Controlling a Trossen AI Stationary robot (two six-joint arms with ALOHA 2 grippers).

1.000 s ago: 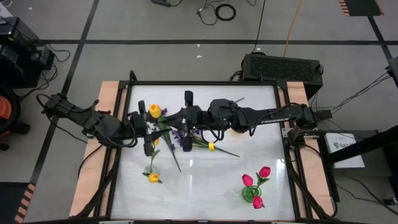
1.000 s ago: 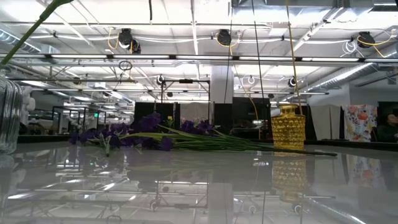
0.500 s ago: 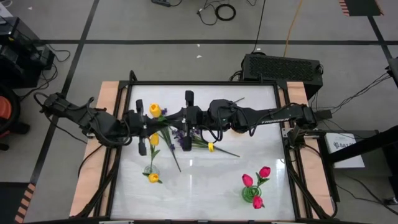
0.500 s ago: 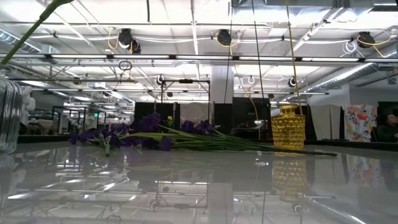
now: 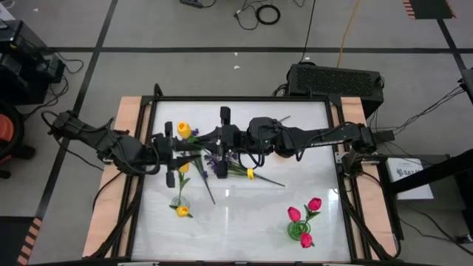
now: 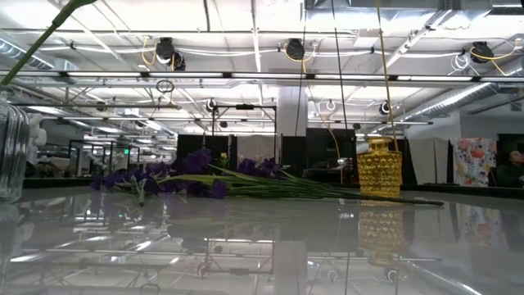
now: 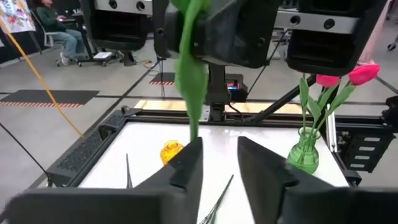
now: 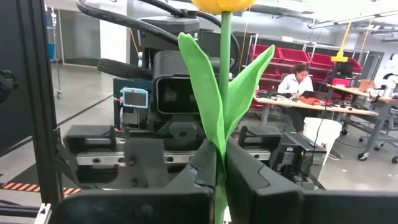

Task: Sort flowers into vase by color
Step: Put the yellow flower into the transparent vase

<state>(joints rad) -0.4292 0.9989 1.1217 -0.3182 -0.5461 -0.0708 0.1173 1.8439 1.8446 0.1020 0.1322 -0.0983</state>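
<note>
My right gripper (image 5: 194, 137) is shut on a yellow tulip (image 5: 183, 131), held high over the table's left middle. In the right wrist view the tulip's stem and two green leaves (image 8: 211, 106) rise from between the fingers. My left gripper (image 7: 219, 149) faces it from the table's left with its fingers open. A hanging tulip leaf (image 7: 189, 74) ends just above one of them. Purple sprigs (image 5: 214, 159) lie flat on the table. A clear vase (image 5: 179, 201) holds yellow tulips, and a green vase (image 5: 298, 230) holds pink-red tulips. My right gripper pinches the yellow tulip's stem (image 8: 219, 163) between its two fingers, just below where the leaves branch off. The fingers come level from the table's right side and lie across the stem. The tulip stands upright with its flower on top, lifted clear of the table. Whether my left gripper touches the leaf tip (image 7: 194, 135) above its finger, I cannot tell.
A small yellow vase (image 5: 251, 174) stands right of the purple sprigs and also shows in the low view (image 6: 378, 168). The table's near middle shows bare white top. A black box (image 5: 336, 77) sits behind the far right corner. People sit at desks in the room beyond.
</note>
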